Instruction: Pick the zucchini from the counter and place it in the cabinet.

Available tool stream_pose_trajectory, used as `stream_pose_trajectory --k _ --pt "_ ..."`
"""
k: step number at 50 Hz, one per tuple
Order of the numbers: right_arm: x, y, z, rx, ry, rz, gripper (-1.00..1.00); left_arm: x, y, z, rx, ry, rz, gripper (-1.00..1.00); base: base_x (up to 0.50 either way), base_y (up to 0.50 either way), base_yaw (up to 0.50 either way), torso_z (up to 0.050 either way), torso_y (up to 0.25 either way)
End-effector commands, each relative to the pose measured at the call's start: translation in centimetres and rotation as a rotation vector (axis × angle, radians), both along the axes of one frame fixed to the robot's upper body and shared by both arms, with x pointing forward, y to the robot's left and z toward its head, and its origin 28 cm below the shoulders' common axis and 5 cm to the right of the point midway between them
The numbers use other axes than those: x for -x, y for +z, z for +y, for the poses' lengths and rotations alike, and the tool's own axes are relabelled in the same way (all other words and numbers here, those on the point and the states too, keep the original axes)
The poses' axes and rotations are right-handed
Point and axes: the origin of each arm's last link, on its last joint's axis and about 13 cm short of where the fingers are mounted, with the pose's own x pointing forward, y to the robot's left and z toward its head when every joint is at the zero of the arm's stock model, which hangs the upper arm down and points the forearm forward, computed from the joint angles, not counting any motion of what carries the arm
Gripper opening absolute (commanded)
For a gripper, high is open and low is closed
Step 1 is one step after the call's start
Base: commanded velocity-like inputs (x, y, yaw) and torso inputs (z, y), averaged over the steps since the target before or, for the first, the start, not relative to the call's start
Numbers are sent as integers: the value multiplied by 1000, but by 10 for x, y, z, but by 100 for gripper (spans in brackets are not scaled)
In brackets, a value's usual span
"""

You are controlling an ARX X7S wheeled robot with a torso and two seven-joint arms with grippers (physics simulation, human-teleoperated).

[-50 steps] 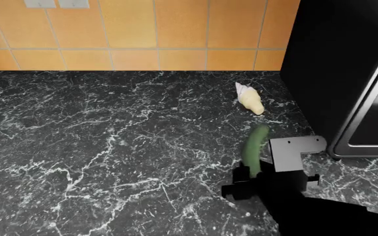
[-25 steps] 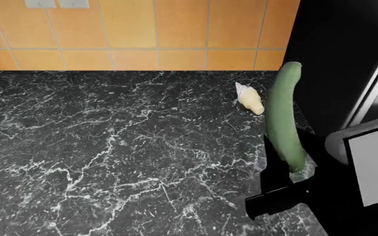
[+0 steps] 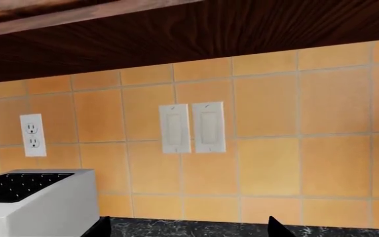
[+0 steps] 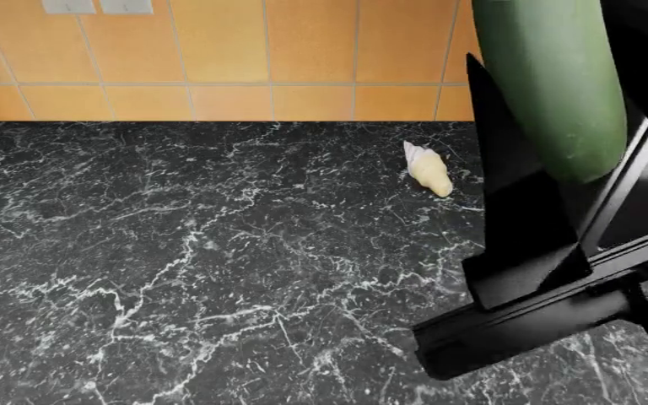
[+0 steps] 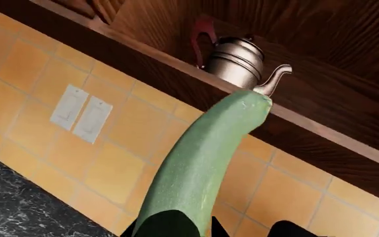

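Note:
My right gripper (image 4: 560, 51) is shut on the zucchini (image 4: 549, 101), a smooth dark-green cylinder, and holds it upright high above the counter (image 4: 189, 253), close to the head camera. In the right wrist view the zucchini (image 5: 203, 163) rises from the gripper (image 5: 176, 229), and its far tip reaches the lower edge of the open wooden cabinet (image 5: 308, 123). My left gripper (image 3: 189, 232) is open with nothing in it and faces the tiled wall. Only its two dark fingertips (image 3: 100, 228) show.
A metal kettle (image 5: 239, 61) stands on the cabinet shelf just behind the zucchini's tip. A pale cream lump (image 4: 428, 171) lies on the counter near the back wall. A white toaster (image 3: 38, 202), an outlet (image 3: 33, 135) and wall switches (image 3: 193, 127) sit before the left gripper.
My right gripper has lifted the zucchini well up from counter height towards the head camera and the cabinet. The cream lump has not moved.

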Motion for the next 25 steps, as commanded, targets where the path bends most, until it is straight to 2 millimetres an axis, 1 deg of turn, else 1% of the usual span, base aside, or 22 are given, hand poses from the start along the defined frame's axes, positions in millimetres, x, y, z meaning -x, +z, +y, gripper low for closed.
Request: stream_pose_trajectory --k 1,6,16,25 --pt "8 30 7 18 -21 -113 -100 1 1 0 -1 -3 -4 100 0 0 0 0 0" --pt "3 51 8 32 -32 -135 -100 0 1 -1 -4 -5 -3 100 0 0 0 0 0" --pt "0 81 9 53 -48 -171 -100 1 4 -1 -6 -3 -9 100 0 0 0 0 0" --pt "-15 100 7 59 -70 -161 -100 1 4 -1 -7 -3 -9 100 0 0 0 0 0"
